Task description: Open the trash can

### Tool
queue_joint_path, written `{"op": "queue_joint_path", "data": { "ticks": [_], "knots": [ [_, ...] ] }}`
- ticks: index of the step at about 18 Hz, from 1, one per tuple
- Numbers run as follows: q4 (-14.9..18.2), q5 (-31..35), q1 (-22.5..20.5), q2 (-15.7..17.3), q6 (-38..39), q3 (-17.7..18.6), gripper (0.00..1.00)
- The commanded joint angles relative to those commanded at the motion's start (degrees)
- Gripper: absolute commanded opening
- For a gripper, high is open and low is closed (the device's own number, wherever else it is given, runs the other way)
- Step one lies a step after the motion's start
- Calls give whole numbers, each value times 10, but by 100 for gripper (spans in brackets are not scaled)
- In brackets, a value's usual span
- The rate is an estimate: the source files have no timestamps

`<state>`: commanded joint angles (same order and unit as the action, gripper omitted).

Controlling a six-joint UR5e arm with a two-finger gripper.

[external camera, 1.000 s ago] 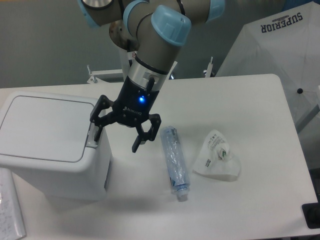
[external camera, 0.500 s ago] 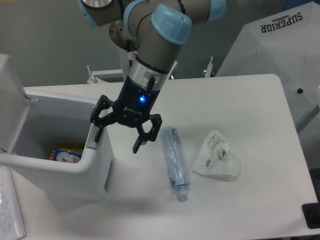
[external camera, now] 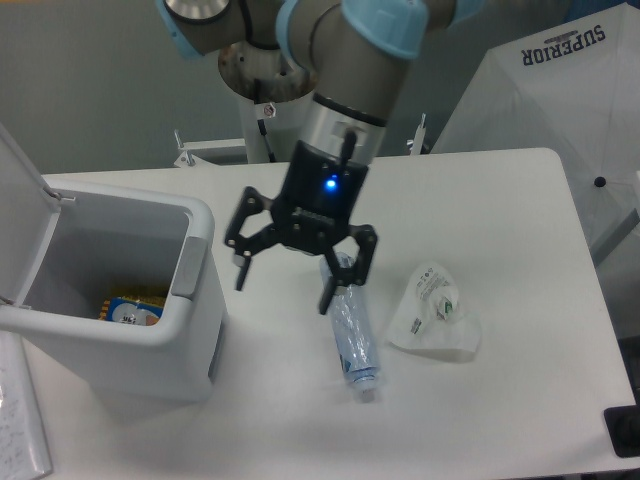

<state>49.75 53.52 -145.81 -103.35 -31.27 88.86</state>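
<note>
The white trash can (external camera: 190,330) stands at the left of the table with its lid (external camera: 22,215) swung up at the far left. Its inside shows, with a blue and orange packet (external camera: 130,310) at the bottom. The grey push tab (external camera: 187,268) sits on the can's right rim. My gripper (external camera: 284,283) is open and empty, hanging above the table to the right of the can and apart from it, over the top end of a plastic bottle.
A crushed clear plastic bottle (external camera: 352,335) lies on the table right of the can. A crumpled white plastic bag lies further right. A white sheet (external camera: 20,430) lies at the front left corner. A white umbrella (external camera: 570,110) stands beyond the table's right edge.
The lid was shut a second ago and is now swung open. My gripper has moved right, away from the push tab, and stays open.
</note>
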Motion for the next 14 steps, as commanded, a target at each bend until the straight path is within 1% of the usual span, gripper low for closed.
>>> {"op": "queue_joint_path", "data": {
  "ticks": [2, 3, 5, 8, 10, 12, 14],
  "knots": [
    [0, 15, -7, -13, -10, -5, 100],
    [0, 37, -9, -16, -12, -5, 100],
    [1, 80, -23, -17, -44, 0, 100],
    [4, 94, -43, -20, -79, 9, 100],
    [5, 108, -51, -35, -127, 11, 100],
    [5, 141, -62, -44, -177, 12, 100],
    [5, 172, -69, -62, -234, 11, 100]
  ]
}}
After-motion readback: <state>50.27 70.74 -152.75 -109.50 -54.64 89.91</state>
